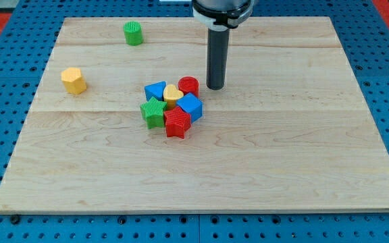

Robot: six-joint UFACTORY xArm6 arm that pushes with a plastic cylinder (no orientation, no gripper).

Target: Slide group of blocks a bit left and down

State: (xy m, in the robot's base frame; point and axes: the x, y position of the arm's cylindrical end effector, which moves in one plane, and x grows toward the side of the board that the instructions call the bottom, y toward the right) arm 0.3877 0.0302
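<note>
A: Well, where does my tip (215, 87) stand on the counter (282, 169)?

B: It touches down just to the view's right of the cluster of blocks, near the middle of the wooden board and slightly toward the view's top. The dark rod rises straight from there to the arm's mount at the view's top edge.

A: Which block is closest to it?

B: The red cylinder (188, 86). It sits at the cluster's upper right corner, just beside the tip, with a narrow strip of bare wood between them. I cannot tell for sure whether they touch, but they look apart.

A: And the rest of the group?

B: Six blocks huddle together. Left of the red cylinder is a yellow heart-shaped block (172, 94), and left of that a blue triangular block (155, 90). Below them lie a green star-like block (153, 112) on the view's left, a blue block (190, 106) on the right, and a red star-like block (177, 124) at the cluster's bottom. They press against one another.

A: Anything away from the group?

B: Two strays. A green cylinder (133, 33) stands near the view's top left, and a yellow hexagonal block (74, 80) lies farther left, well apart from the cluster.

A: What about the end effector, open or closed?

B: There are no jaws to judge; the arm ends only in the plain rod, holding nothing.
</note>
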